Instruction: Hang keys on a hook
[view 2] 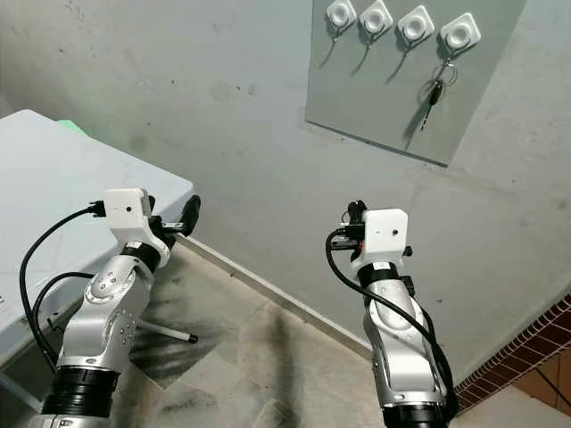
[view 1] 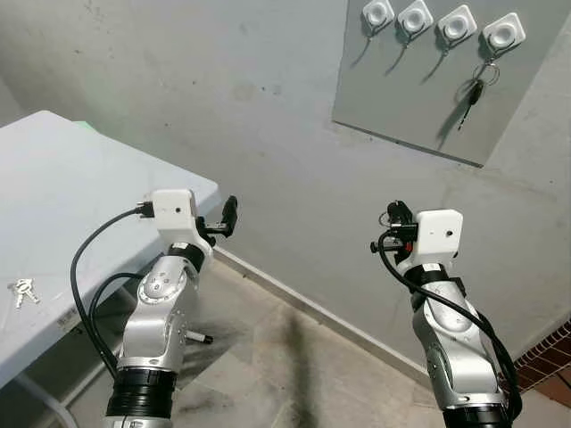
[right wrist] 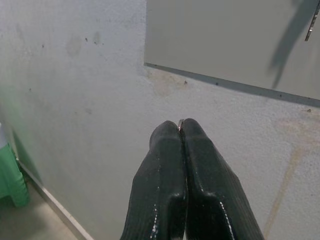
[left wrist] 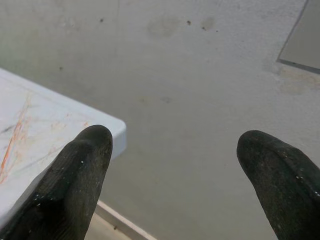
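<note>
A grey board [view 1: 393, 98] on the wall carries a row of white hooks [view 1: 457, 25]. One set of keys [view 1: 475, 89] with a black fob hangs from the rightmost hook [view 1: 504, 34]. A second small bunch of keys [view 1: 24, 291] lies on the white table [view 1: 71, 187] at the far left. My left gripper [left wrist: 175, 150] is raised beside the table's corner, open, nothing between its fingers [left wrist: 80, 170]. My right gripper [right wrist: 180, 125] points at the wall below the board, its fingertips pressed shut together, well under the hooks.
The table's corner [view 1: 210, 189] juts toward the wall beside my left arm. A skirting strip [view 1: 303, 308] runs along the wall's foot above a tiled floor [view 1: 268, 374]. Brickwork [view 1: 549, 352] shows at the lower right. Something green [right wrist: 10, 175] stands by the wall.
</note>
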Controlling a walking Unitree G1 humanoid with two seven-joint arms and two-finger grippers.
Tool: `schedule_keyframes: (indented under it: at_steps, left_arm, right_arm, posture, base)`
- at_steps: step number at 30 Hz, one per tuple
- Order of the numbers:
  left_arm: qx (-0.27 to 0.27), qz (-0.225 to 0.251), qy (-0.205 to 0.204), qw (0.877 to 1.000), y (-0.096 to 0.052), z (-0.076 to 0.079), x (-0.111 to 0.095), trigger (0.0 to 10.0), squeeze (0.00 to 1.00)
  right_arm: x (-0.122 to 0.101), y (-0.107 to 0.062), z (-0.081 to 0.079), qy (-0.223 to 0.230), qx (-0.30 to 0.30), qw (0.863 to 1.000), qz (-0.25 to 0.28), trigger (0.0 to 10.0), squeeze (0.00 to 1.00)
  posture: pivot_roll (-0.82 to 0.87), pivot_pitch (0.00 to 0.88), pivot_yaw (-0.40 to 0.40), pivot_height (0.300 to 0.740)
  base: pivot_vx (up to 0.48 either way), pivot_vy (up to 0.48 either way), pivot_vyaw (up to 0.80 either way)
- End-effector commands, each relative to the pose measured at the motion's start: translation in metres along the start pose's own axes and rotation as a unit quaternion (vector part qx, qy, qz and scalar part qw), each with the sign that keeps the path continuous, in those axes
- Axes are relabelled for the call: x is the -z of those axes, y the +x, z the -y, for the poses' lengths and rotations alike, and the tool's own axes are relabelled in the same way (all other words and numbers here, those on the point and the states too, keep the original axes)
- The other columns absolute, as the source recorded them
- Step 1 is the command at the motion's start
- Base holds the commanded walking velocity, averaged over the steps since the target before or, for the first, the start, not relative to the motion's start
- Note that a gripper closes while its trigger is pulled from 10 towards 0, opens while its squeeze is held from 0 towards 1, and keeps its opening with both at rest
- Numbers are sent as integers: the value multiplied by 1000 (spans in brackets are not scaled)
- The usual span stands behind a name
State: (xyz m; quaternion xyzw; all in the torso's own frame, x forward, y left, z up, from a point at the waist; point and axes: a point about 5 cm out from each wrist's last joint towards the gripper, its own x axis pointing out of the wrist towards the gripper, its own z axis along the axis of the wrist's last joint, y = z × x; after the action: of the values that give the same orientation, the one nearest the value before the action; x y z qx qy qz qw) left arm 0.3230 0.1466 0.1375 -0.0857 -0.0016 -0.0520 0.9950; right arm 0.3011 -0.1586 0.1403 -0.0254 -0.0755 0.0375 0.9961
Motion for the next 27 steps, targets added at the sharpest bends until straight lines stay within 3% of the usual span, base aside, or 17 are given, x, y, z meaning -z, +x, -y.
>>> schedule_keyframes:
  at_steps: [1, 16, 27]
  left_arm:
    - [-10, -1, -9, 1000, -2, -4, 1, 10000, 0]
    - [-12, -3, -12, 1000, -4, -2, 3, 10000, 0]
    - [-14, -5, -20, 1000, -3, -2, 3, 10000, 0]
  right_arm:
    - [-5, 3, -2, 2, -8, 1000, 8, 10000, 0]
    - [-3, 3, 1, 1, -5, 1000, -6, 10000, 0]
    - [-1, 3, 1, 2, -2, 1000, -20, 10000, 0]
  posture:
    - [11, 39, 17, 740]
    - [8, 43, 9, 740]
    - [4, 43, 5, 740]
  base:
    - [0, 0, 0]
    - [0, 0, 0]
    - [0, 460, -755]
